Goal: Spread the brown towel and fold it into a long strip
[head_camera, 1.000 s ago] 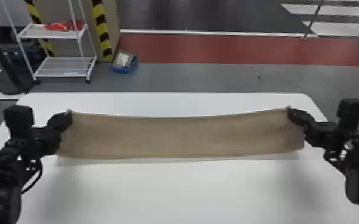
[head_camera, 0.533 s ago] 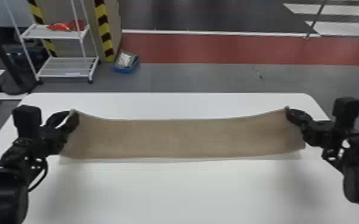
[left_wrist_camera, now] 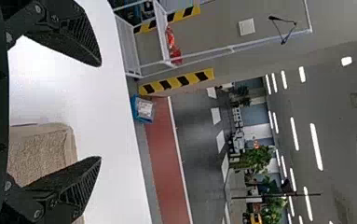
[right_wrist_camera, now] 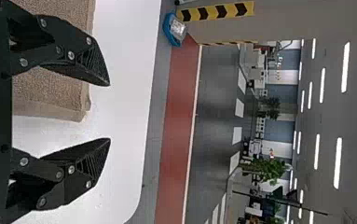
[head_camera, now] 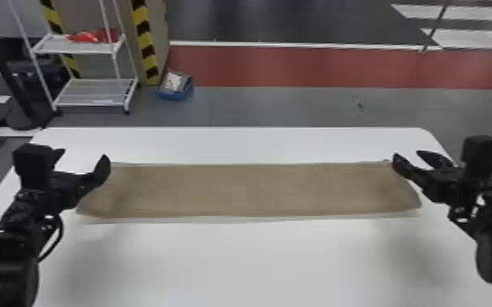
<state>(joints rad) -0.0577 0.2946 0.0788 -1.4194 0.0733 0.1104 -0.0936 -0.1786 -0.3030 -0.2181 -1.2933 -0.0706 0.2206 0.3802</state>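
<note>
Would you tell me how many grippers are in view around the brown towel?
2: the left gripper, open by the left end of the brown towel, and the right gripper, open by its right end.

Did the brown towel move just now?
Yes, the brown towel sank at both ends, which now show farther below the far edge of the table.

One long brown cloth towel (head_camera: 257, 190), one white flat-topped table (head_camera: 257, 261), two black two-fingered grippers: one left gripper (head_camera: 83, 154), one right gripper (head_camera: 407, 154).
At the far left: one white metal rack (head_camera: 42, 77) with two flat white shelves (head_camera: 94, 92), two yellow-and-black striped upright bands (head_camera: 145, 36), and one blue open-topped box (head_camera: 175, 97).
</note>
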